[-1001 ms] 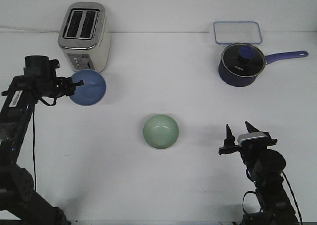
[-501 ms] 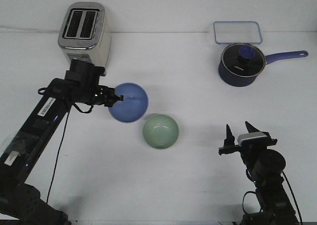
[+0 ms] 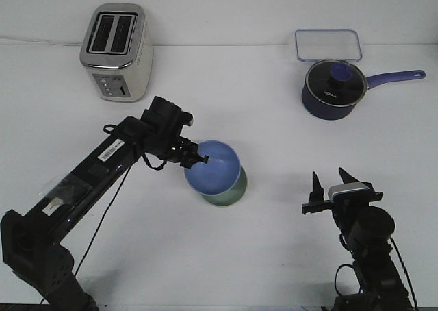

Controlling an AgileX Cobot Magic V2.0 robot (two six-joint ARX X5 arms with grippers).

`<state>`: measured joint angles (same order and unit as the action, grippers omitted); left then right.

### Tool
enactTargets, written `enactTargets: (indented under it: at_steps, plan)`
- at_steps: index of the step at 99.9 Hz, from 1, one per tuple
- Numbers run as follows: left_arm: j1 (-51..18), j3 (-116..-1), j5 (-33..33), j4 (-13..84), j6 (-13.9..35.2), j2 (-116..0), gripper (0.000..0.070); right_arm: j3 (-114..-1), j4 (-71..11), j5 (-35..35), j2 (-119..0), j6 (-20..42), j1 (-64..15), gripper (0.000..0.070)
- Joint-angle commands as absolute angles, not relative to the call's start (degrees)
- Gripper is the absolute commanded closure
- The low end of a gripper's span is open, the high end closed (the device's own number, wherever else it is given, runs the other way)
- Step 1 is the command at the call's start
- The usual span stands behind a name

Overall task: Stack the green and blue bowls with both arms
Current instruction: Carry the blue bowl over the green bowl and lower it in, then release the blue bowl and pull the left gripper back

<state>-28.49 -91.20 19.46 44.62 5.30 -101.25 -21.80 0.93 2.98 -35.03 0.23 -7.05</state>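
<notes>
The left gripper (image 3: 200,158) is clamped on the far-left rim of the blue bowl (image 3: 213,168), its black fingers pinching the wall of the bowl from both sides. The bowl is tilted a little, its open mouth facing up and slightly toward the left edge of the table. It sits over the green bowl (image 3: 227,196), which shows only as a pale green crescent along the lower right; whether the blue bowl rests fully inside it or hangs just above cannot be told. Both bowls are near the middle of the white table (image 3: 274,119). The left arm (image 3: 102,167) stretches from the near-left corner diagonally toward the centre, with a white label on its upper link.

The right gripper (image 3: 328,182) hovers near the near-right corner, well apart from the bowls, its two pointed fingers spread apart and holding nothing.

Toward the far-left corner stands a silver toaster (image 3: 116,51). Near the far-right corner is a dark blue saucepan (image 3: 333,88) with a glass lid, its handle pointing to the right edge, and just behind it lies a clear rectangular container lid (image 3: 328,45).
</notes>
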Motion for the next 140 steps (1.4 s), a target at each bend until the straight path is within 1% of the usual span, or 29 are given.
enactTargets:
  at_steps: [1, 40, 46, 51, 54, 60, 61, 62, 68, 72, 78, 102, 109, 120, 129, 140]
  plan:
    - [-29.58, -92.29, 19.75, 44.14, 5.61, -102.98, 0.0688, -21.74, 1.52, 2.96, -35.29, 0.19, -7.16, 0.0252]
    - [-32.18, -92.29, 19.77, 44.93, 6.33, -107.55, 0.0683, -21.74, 1.54, 2.96, -35.29, 0.19, -7.16, 0.0252]
    - [-32.29, -92.29, 19.77, 44.88, 6.31, -107.59, 0.067, -21.74, 1.54, 2.96, -35.29, 0.19, -7.16, 0.0252]
    - [-32.42, -92.29, 19.75, 44.84, 6.33, -107.59, 0.0623, -21.74, 1.52, 2.94, -35.29, 0.19, -7.16, 0.0252]
    - [-32.51, -92.29, 19.75, 44.88, 6.31, -107.59, 0.058, -21.74, 1.54, 2.94, -35.29, 0.19, -7.16, 0.0252]
    - [-32.56, -92.29, 19.77, 44.91, 6.31, -107.59, 0.0474, -21.74, 1.54, 2.94, -35.29, 0.19, -7.16, 0.0252]
    - [-32.56, -92.29, 19.75, 44.91, 6.31, -107.59, 0.0466, -21.74, 1.54, 2.94, -35.29, 0.19, -7.16, 0.0252]
    - [-32.56, -92.29, 19.75, 44.91, 6.31, -107.59, 0.044, -21.74, 1.54, 2.94, -35.29, 0.19, -7.16, 0.0252]
    - [-32.56, -92.29, 19.73, 44.88, 6.31, -107.59, 0.0349, -21.74, 1.54, 2.94, -35.29, 0.19, -7.16, 0.0252]
    - [-32.56, -92.29, 19.73, 44.88, 6.31, -107.59, 0.0307, -21.74, 1.54, 2.94, -35.29, 0.19, -7.16, 0.0252]
    - [-32.56, -92.29, 19.73, 44.86, 6.28, -107.59, 0.0266, -21.74, 1.54, 2.94, -35.29, 0.19, -7.16, 0.0252]
    - [-31.57, -92.31, 19.73, 45.08, 4.82, -106.61, 0.0265, -21.74, 1.54, 2.94, -35.29, 0.19, -7.16, 0.0252]
    - [-31.16, -92.31, 19.51, 46.39, 3.55, -105.36, 0.0265, -21.74, 1.54, 2.94, -35.29, 0.16, -7.16, 0.0252]
    - [-29.8, -92.31, 18.63, 47.2, 3.42, -102.08, 0.0265, -21.74, 1.54, 2.96, -35.29, 0.19, -7.16, 0.0252]
    - [-29.06, -92.31, 14.92, 46.94, 2.98, -98.37, 0.0265, -21.74, 1.72, 2.96, -35.29, 0.19, -7.16, 0.0252]
    - [-28.08, -92.29, 7.53, 46.65, 2.55, -93.43, 0.0265, -21.74, 1.74, 2.94, -35.29, 0.19, -7.16, 0.0252]
